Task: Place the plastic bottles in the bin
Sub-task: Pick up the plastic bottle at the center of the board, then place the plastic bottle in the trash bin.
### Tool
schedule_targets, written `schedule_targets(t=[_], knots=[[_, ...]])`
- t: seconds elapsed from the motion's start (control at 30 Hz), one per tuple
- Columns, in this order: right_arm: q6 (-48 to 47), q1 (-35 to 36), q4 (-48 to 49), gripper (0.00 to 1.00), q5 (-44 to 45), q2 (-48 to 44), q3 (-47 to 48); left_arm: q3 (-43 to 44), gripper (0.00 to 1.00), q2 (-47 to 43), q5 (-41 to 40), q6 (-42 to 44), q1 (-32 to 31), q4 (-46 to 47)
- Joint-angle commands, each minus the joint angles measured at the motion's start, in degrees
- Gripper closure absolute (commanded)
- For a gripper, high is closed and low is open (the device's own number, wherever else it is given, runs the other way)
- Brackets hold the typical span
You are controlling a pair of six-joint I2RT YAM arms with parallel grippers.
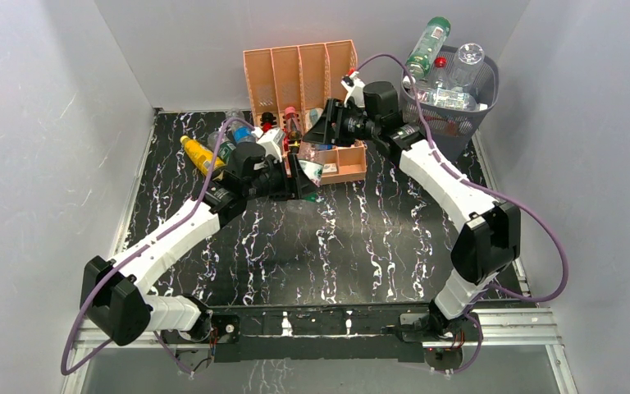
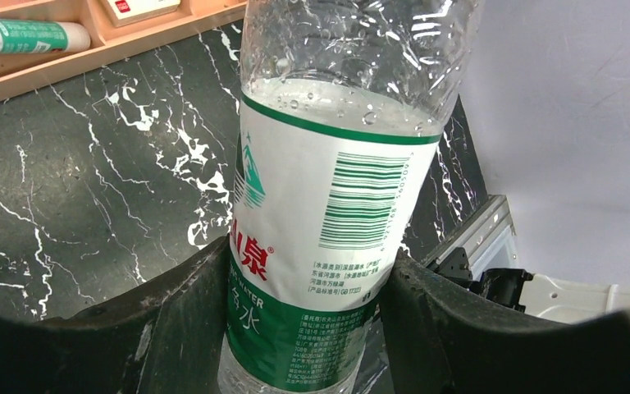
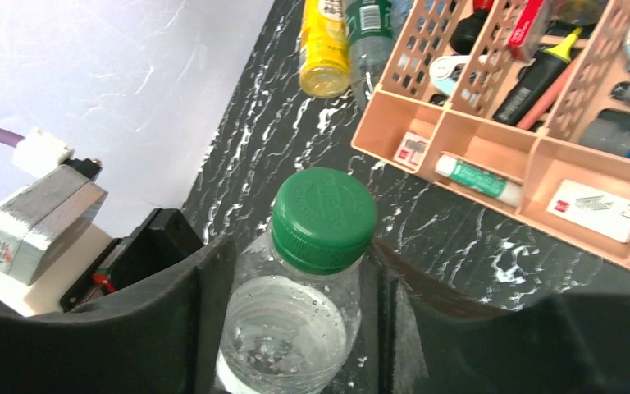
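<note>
One clear plastic bottle with a green cap and a green-and-white label is held above the table in front of the organizer. My left gripper is shut on its labelled lower body. My right gripper is shut on its shoulder, just under the cap. The dark grey mesh bin stands at the back right with several bottles piled in it, a green one sticking out. More bottles lie at the back left, among them a yellow one.
The peach organizer stands at the back centre with pens and small items, just behind both grippers. White walls close in the left, back and right. A metal rail runs along the near edge.
</note>
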Motion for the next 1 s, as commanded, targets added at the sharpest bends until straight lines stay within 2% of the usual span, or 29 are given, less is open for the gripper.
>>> schedule_targets(t=[0.0,0.07,0.1,0.27,0.3,0.33,0.47,0.67,0.7,0.73,0.97], knots=[[-2.5,0.2,-1.9,0.50,0.1,-4.0,2.2,3.2,0.51,0.1,-1.3,1.5,-0.9,1.7],[-3.2,-0.4,-2.6,0.65,0.6,-3.8,2.6,3.4,0.49,0.2,-1.2,1.7,-1.1,1.9],[-3.5,-0.7,-2.9,0.70,0.8,-3.8,2.9,3.6,0.47,0.2,-1.0,1.8,-1.2,1.9],[-5.3,-3.3,-4.9,0.75,2.8,-4.2,5.7,3.6,0.17,-1.1,-1.5,3.2,-1.3,1.2],[-5.9,-4.0,-5.6,0.75,3.4,-4.4,6.8,3.7,0.05,-1.6,-2.1,3.5,-1.3,0.7],[-6.5,-5.0,-6.5,0.75,4.3,-4.5,8.3,3.9,0.02,-2.0,-2.9,4.1,-1.3,0.0],[-10.4,-10.0,-10.6,0.76,9.9,-4.9,16.2,5.3,0.02,-3.4,-6.4,5.0,-1.3,-3.6],[-16.4,-15.7,-10.4,0.75,25.3,-8.2,24.5,4.5,0.02,-4.4,-7.0,5.4,-1.3,-4.0],[-17.8,-15.8,-9.3,0.76,28.6,-9.2,24.6,4.5,0.02,-4.3,-7.1,5.5,-1.3,-4.2],[-22.9,-16.0,-3.9,0.77,40.6,-12.9,22.6,4.1,0.02,-3.9,-7.4,5.9,-1.3,-4.5],[-33.8,-16.0,8.6,0.79,59.8,-17.3,15.2,3.5,0.02,-2.8,-7.6,6.9,-1.2,-3.5]])
